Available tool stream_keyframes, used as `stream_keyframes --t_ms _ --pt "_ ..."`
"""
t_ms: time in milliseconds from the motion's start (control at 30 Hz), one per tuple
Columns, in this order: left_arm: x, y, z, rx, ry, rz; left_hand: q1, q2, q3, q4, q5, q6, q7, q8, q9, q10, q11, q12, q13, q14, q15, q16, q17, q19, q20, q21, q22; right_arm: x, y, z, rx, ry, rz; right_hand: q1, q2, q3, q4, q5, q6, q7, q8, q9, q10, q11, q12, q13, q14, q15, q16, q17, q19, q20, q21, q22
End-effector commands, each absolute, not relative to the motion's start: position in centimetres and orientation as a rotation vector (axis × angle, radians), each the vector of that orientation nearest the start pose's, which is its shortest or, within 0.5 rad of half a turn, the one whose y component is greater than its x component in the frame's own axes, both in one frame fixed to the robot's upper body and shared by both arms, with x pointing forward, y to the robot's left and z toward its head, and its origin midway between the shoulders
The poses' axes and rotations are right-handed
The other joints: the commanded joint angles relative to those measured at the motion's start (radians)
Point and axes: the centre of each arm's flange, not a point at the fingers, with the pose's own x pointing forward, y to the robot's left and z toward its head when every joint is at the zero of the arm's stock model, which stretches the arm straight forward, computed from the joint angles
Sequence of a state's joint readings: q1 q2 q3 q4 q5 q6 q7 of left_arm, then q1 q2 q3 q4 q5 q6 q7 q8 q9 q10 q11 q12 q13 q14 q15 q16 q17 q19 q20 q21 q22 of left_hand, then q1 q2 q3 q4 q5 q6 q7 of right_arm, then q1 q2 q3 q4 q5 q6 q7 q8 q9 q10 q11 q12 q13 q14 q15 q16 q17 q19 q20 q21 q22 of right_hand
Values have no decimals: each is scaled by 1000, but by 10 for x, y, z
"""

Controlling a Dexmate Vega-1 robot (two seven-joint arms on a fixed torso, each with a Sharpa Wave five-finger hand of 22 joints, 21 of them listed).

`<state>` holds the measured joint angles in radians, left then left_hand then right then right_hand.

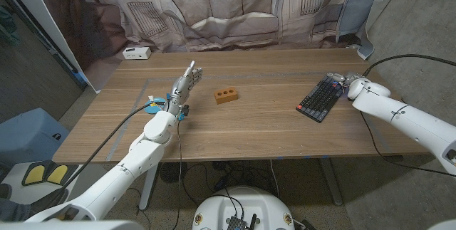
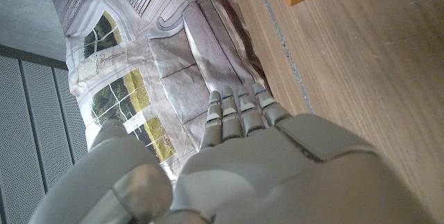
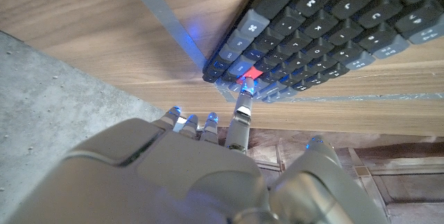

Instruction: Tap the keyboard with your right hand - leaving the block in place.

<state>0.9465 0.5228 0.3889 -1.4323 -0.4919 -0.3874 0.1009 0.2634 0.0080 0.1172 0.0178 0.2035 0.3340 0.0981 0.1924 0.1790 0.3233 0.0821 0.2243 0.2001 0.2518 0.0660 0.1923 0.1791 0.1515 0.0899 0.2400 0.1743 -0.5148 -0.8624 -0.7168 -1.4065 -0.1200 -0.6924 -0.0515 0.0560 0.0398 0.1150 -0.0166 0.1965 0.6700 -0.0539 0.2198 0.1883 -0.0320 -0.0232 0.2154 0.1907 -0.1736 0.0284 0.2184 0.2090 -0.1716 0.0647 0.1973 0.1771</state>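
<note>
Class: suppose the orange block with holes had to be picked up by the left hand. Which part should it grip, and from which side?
Probably the block's two long side faces, from above: it lies flat, holes upward, apart from other things, and the left hand is near.

The worktop (image 1: 271,134) is wood with a visible lengthwise grain and a smooth, matt finish. The block (image 1: 226,96) looks like matt orange-brown plastic or foam; which one is unclear. The keyboard (image 1: 320,97) has dark and grey plastic keys with a dull sheen. Both the right hand (image 3: 208,175) and the left hand (image 2: 277,168) have smooth, matt grey plastic shells. Behind the worktop hangs a printed cloth backdrop (image 1: 228,9), creased and matt.
</note>
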Motion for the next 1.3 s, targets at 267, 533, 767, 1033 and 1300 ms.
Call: stream_keyframes --t_ms 267,533,767,1033,1300 --pt "620 264 -39 49 -711 -171 4 11 0 -4 -2 11 0 0 3 10 -3 -3 3 10 3 -1 2 11 0 -2 4 661 -429 26 -1109 45 -423 15 6 5 -7 8 1 -10 -5 1 0 -6 -3 1 -58 -3 7 1 -34 10 10 1" --pt "620 263 -39 48 -711 -173 4 12 0 -4 -2 11 -1 0 3 9 -1 -4 2 9 2 -1 2 12 0 -4 4 658 -428 29 -1113 32 -428 19 7 7 -10 7 2 -9 -7 1 3 -6 -4 1 -55 -4 8 0 -32 11 10 1" --pt "620 263 -41 43 -710 -175 4 13 0 -5 -2 11 -1 0 3 11 -3 -4 2 12 2 0 2 14 -2 -5 5 654 -426 30 -1114 14 -431 23 8 9 -13 7 -15 -20 -16 1 5 -8 -5 1 -45 -3 10 -1 -26 16 12 1" --pt "620 263 -42 40 -711 -177 4 14 0 -5 -2 13 -3 0 3 13 -4 -3 2 13 -1 0 2 17 -6 -6 5 647 -423 31 -1116 -2 -442 27 8 11 -16 6 -26 -24 -20 1 5 -9 -6 1 -39 -2 11 -2 -22 19 12 1" --pt "620 264 -43 39 -710 -177 5 15 0 -6 -2 14 -2 1 3 14 -3 -3 2 13 0 0 2 18 -5 -8 5 642 -422 32 -1113 -9 -440 32 9 13 -21 5 -48 -38 -29 2 6 -3 -8 1 -32 0 11 -3 -8 32 16 1"
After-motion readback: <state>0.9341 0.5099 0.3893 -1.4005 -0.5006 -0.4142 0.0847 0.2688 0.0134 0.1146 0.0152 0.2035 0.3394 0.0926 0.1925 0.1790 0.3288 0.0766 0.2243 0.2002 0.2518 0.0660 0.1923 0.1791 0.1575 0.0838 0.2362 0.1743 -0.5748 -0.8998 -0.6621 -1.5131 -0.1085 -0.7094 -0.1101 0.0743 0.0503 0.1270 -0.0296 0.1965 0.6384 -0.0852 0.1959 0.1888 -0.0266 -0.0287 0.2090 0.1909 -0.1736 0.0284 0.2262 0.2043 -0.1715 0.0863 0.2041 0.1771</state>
